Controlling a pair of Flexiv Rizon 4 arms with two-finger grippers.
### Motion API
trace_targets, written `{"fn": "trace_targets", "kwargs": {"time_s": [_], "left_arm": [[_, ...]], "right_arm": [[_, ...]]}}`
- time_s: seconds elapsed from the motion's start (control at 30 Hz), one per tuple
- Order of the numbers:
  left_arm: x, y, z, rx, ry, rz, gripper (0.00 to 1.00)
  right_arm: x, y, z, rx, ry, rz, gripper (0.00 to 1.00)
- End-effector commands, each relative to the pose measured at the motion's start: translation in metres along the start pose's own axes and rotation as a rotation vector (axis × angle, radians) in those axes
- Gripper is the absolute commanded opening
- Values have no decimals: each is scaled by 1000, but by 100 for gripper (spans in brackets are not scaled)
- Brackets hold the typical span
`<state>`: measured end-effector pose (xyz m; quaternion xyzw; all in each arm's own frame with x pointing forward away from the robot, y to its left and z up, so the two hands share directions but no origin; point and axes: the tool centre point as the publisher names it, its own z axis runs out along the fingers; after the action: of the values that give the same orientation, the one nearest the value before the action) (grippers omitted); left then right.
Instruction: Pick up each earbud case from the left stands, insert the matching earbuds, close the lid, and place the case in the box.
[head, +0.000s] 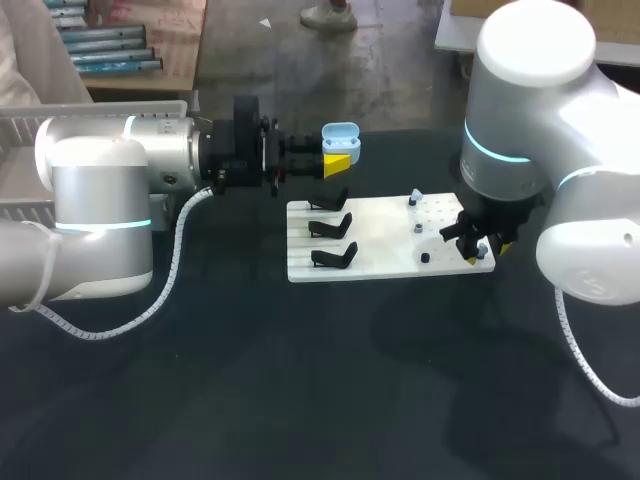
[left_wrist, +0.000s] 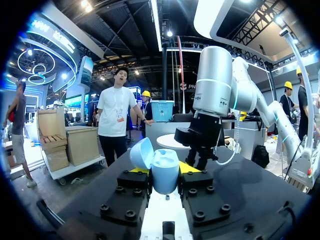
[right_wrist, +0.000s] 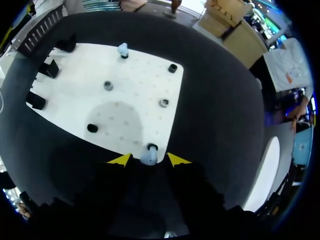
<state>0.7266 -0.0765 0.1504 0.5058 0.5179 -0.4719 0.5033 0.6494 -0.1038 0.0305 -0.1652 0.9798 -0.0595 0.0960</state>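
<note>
The left gripper (left_wrist: 165, 174) is holding the light blue earbud case (head: 341, 137) in the air, just beyond the far left corner of the white board (head: 390, 268). Its fingers are pinching the body of the case from both sides, and the lid is standing open. The three black stands (head: 333, 227) on the left part of the board are carrying nothing. The right gripper (right_wrist: 149, 160) is hanging low over the board corner nearest to the right arm, with its fingers spread. A pale earbud (right_wrist: 148, 154) is sitting in its small socket between the two yellow tips, and as far as I can see they are not touching it. A second earbud (right_wrist: 122, 48) is waiting at the far edge of the board. To my eye, the step in hand is fetching the first earbud for the open case. I think the next move is asking for a gentle closing on this tiny piece and a straight lift out of the socket. After that comes a careful carry to the case and a good alignment with its cavity. I am seeing clearly where the box is.
</note>
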Motion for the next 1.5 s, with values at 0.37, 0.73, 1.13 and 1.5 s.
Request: {"fn": "trace_targets", "kwargs": {"time_s": [0.37, 0.73, 1.13, 1.5], "left_arm": [[1, -2, 0, -8, -5, 5, 0], [1, -2, 0, -8, -5, 5, 0], [1, -2, 0, -8, -5, 5, 0], [1, -2, 0, -8, -5, 5, 0]], "right_arm": [[-6, 0, 3, 9, 10, 2, 15], [-6, 1, 2, 15, 17, 8, 0], [-3, 8, -43, 30, 47, 27, 0], [-12, 31, -102, 5, 49, 29, 0]]}}
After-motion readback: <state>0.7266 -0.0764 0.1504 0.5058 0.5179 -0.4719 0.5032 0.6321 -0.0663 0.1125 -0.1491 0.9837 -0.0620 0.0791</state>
